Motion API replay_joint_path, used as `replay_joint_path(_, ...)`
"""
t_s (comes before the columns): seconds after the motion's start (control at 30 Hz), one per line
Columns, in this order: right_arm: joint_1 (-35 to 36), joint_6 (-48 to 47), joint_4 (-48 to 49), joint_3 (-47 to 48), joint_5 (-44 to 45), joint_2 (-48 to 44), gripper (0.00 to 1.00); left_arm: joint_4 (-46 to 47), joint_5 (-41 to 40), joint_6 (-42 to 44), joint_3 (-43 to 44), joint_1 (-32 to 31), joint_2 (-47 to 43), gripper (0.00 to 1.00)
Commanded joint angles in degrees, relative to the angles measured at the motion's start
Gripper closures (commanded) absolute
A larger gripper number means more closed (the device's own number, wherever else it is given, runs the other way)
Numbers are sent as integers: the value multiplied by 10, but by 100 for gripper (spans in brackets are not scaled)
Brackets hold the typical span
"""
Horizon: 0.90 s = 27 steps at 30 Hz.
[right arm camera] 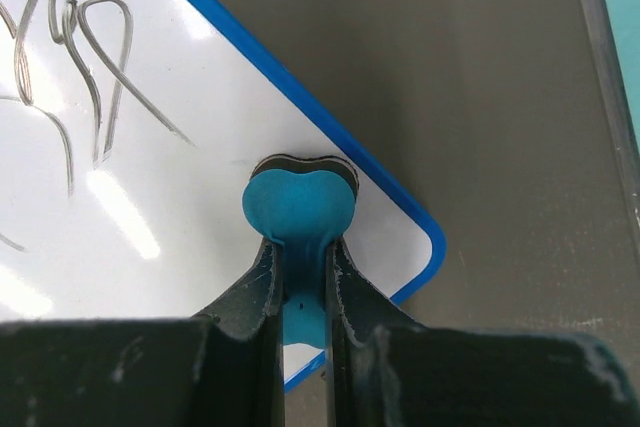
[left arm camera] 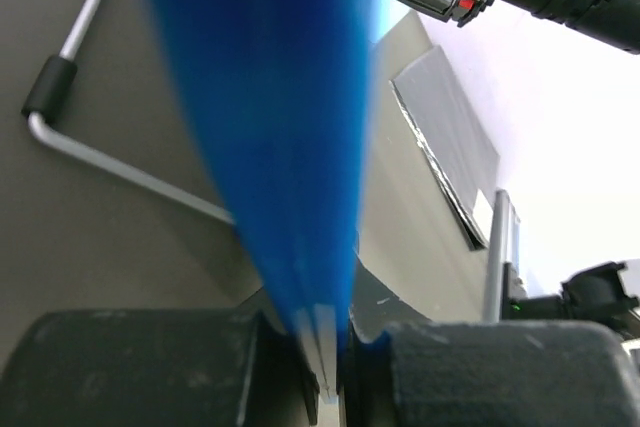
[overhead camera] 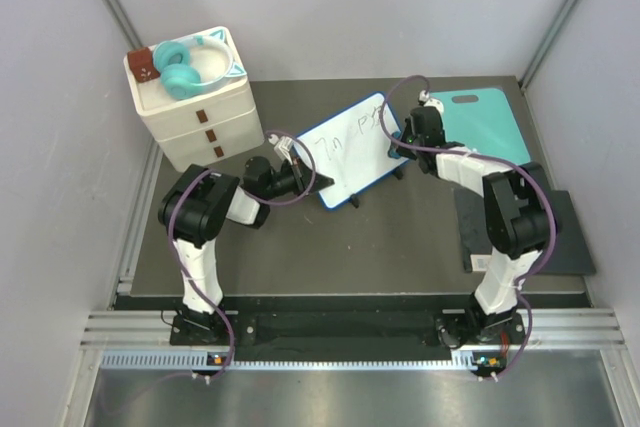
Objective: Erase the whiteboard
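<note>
The whiteboard (overhead camera: pixel 350 147), white with a blue rim and black scribbles, lies tilted mid-table. My left gripper (overhead camera: pixel 297 173) is shut on its left edge; in the left wrist view the blue rim (left arm camera: pixel 270 127) runs between the jaws (left arm camera: pixel 330 347). My right gripper (overhead camera: pixel 408 139) is shut on a small blue eraser (right arm camera: pixel 298 209) with a dark felt base, pressed on the board (right arm camera: pixel 150 187) near its right corner, right of the scribbles (right arm camera: pixel 80 57).
A white drawer unit (overhead camera: pixel 200 107) with teal headphones (overhead camera: pixel 185 67) stands back left. A teal mat (overhead camera: pixel 478 122) lies back right, a dark grey pad (overhead camera: pixel 515 232) to the right. The board's metal stand leg (left arm camera: pixel 110 162) shows under it.
</note>
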Motion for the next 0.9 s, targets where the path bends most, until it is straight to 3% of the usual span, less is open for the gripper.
replay_joint_path(0.0,0,-14,30,23,-54,16,100,-76,22,103,22,-38,-42,100)
replay_joint_path(0.33,0,-30,59,77,-96,54,100,-50,12,123,-25,-44,-37,100)
replay_joint_path(0.67,-2,-62,37,184,-137,96,100,-99,38,168,-16,-52,-46,100)
replay_joint_path(0.87,-2,-64,14,248,-216,136,100,-170,29,213,-1,-68,-66,100)
